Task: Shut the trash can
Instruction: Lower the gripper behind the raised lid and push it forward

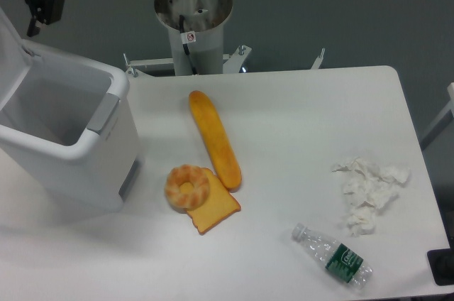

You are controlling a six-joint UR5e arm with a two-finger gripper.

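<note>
Standing at the table's (298, 102) left edge, the trash can (67, 138) is open, lid (10, 52) raised. Gripper (39, 3) hangs above its rear left; finger spread cannot be told. Baguette (214, 139) lies mid-table.

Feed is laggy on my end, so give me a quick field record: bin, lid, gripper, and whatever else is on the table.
trash can: left side of the table, open, inside looks empty
lid: raised, at left frame edge
gripper: top left, above the lid, jaw state unclear
baguette: table centre
doughnut: resting on toast slice
tissue: crumpled, right side
water bottle: lying down, near front right
</note>
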